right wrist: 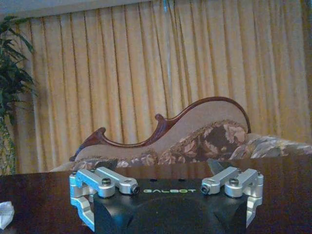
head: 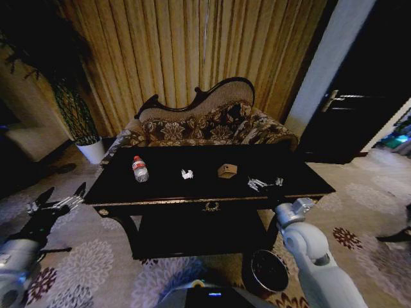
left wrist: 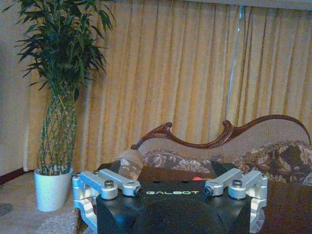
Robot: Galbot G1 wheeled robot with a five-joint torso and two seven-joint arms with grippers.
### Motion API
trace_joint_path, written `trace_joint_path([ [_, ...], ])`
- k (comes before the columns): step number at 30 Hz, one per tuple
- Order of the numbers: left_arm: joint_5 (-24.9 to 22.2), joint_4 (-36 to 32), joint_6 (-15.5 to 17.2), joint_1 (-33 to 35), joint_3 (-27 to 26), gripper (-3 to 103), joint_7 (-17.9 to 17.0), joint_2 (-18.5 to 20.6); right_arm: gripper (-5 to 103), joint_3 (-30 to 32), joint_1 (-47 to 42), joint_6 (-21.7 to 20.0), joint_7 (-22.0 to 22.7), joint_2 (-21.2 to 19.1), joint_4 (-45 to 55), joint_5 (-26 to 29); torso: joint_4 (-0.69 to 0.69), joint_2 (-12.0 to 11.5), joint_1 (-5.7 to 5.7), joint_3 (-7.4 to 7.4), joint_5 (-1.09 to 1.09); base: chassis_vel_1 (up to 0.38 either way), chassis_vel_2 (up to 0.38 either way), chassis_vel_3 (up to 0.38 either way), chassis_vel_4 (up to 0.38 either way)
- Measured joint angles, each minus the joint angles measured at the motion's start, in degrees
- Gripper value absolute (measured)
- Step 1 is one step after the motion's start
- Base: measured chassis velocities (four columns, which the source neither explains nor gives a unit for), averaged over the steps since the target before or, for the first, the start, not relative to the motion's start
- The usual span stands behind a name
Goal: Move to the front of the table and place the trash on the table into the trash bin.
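Note:
The black table [head: 160, 200] with gold trim stands right in front of me. On it lie a clear bottle [head: 140, 169] with a red label, a white paper ball [head: 187, 174] and a tan scrap [head: 227, 171]. My right gripper [head: 268, 184] is open over the table's front right part, to the right of the tan scrap and apart from it. In the right wrist view the paper ball [right wrist: 4, 214] shows off to one side. My left gripper [head: 61, 197] hangs open over the carpet, left of the table. The dark round trash bin [head: 268, 271] stands on the floor below the table's front right.
A patterned sofa [head: 205, 125] sits close behind the table. A white plant pot [head: 92, 151] with a tall plant stands at the back left. Curtains cover the back wall, and a dark door [head: 359, 96] is at the right. Flowered carpet [head: 96, 263] lies around the table.

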Motion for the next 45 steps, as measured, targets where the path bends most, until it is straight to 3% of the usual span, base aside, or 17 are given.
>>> trace_joint_path([
  [26,0.07,-0.9,-0.19,0.65,0.34,100,0.56,-1.52,100,-5.18,3.47,-0.3,-0.27,-1.3,-7.49,-2.13,0.01,0.0,-0.01,0.0,0.0,0.0,0.0,0.0,0.0],
  [29,0.11,-0.9,-0.19,0.73,0.34,100,0.61,-1.64,100,-5.29,3.6,-2.36,-0.24,-1.76,-6.78,-1.86,0.0,0.0,0.0,0.0,0.0,0.0,0.0,0.0,0.0],
  [34,0.15,-0.82,-0.19,0.78,0.28,100,0.67,-1.74,100,-4.94,4.22,-11.34,1.89,-3.84,-2.65,3.36,0.0,0.0,-0.01,-0.01,0.0,0.0,0.0,0.0,0.0],
  [38,0.3,-0.66,-0.19,0.78,0.43,100,0.84,-1.9,100,-4.77,5.31,-15.73,3.59,-5.43,-0.92,6.69,0.0,0.0,-0.01,0.0,0.0,0.0,0.0,0.0,0.0],
  [45,2.22,-0.54,-0.96,0.81,1.58,100,1.62,-2.69,100,-5.77,7.13,-18.22,5.49,-7.13,-0.88,8.83,0.01,0.0,-0.01,0.0,0.0,0.0,0.0,0.0,0.0],
])
